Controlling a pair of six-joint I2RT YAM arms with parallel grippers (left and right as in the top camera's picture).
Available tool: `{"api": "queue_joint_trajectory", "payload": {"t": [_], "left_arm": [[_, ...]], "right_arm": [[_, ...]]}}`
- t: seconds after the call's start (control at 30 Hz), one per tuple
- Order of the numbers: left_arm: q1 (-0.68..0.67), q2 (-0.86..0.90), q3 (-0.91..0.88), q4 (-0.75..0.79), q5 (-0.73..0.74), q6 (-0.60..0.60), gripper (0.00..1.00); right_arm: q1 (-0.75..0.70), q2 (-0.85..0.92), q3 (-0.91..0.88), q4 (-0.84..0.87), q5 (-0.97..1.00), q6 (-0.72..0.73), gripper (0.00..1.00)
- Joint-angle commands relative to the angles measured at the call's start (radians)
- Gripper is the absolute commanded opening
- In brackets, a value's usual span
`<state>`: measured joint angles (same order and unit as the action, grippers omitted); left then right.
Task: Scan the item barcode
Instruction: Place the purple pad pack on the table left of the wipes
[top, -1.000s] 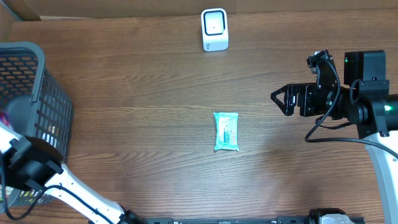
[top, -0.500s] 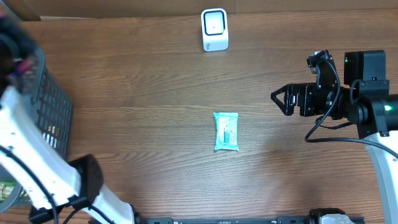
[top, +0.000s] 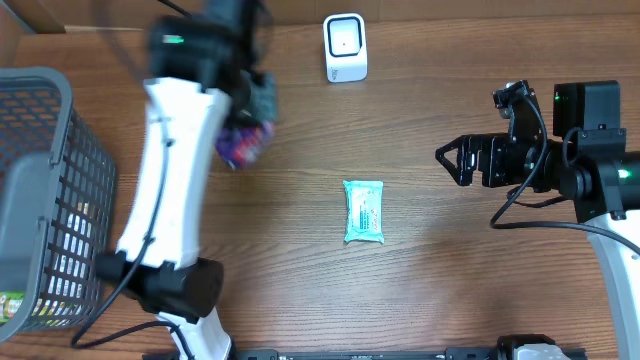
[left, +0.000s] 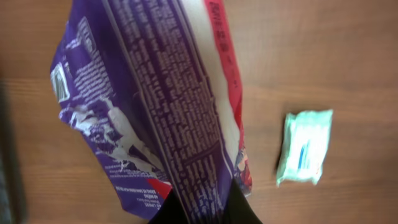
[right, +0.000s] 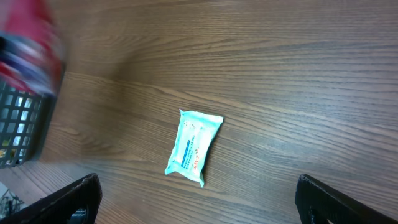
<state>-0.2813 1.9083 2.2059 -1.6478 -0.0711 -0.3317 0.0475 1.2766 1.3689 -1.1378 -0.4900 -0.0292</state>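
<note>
At the far left a grey wire basket (top: 40, 150) is seen at the table's edge, with some goods lying in it. Just right of it, a purple snack packet (top: 243, 140) is held above the wooden table (top: 300, 290) by the left gripper (left: 205, 210), whose jaws are clamped tight on the packet's lower end. In the wrist view the printed back of the packet is shown ahead of the fingers. This packet is judged to be the item in hand, and the step to be its presentation to the white scanner (top: 345, 47). The scanner stands upright at the far edge of the table, to the right of the packet and well apart from it. For a good read, the barcode panel should be turned squarely toward the scanner's window, the film kept flat, and the packet held steady for a moment. A small pale patch near the packet's edge may be the code, but this cannot be told through the blur. Further right a teal wipes pack (top: 364, 211) lies flat mid-table, untouched. At the far right the right gripper (top: 452, 160) is held with its jaws spread wide and nothing between them, well apart from the pack. It is best kept out of the scanner's line.
</note>
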Motion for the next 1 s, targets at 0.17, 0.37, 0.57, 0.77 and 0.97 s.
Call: {"api": "queue_joint_trajectory", "payload": {"t": [0.17, 0.37, 0.57, 0.77, 0.97], "left_arm": [[-0.156, -0.001, -0.539, 0.312, -0.005, -0.151, 0.04], [-0.182, -0.001, -0.653, 0.435, 0.018, -0.155, 0.19], [-0.16, -0.006, -0.548, 0.407, 0.008, -0.146, 0.47], [-0.047, -0.037, -0.198, 0.235, 0.007, -0.09, 0.47], [0.183, -0.088, 0.191, 0.024, -0.037, -0.087, 0.47]], "right_arm": [[0.004, -0.006, 0.024, 0.006, 0.0, 0.003, 1.0], [0.004, -0.006, 0.024, 0.01, 0.0, 0.003, 1.0], [0.004, -0.006, 0.024, 0.01, 0.0, 0.003, 1.0], [0.004, -0.006, 0.024, 0.009, 0.0, 0.003, 1.0], [0.004, -0.006, 0.024, 0.006, 0.0, 0.003, 1.0]]}}
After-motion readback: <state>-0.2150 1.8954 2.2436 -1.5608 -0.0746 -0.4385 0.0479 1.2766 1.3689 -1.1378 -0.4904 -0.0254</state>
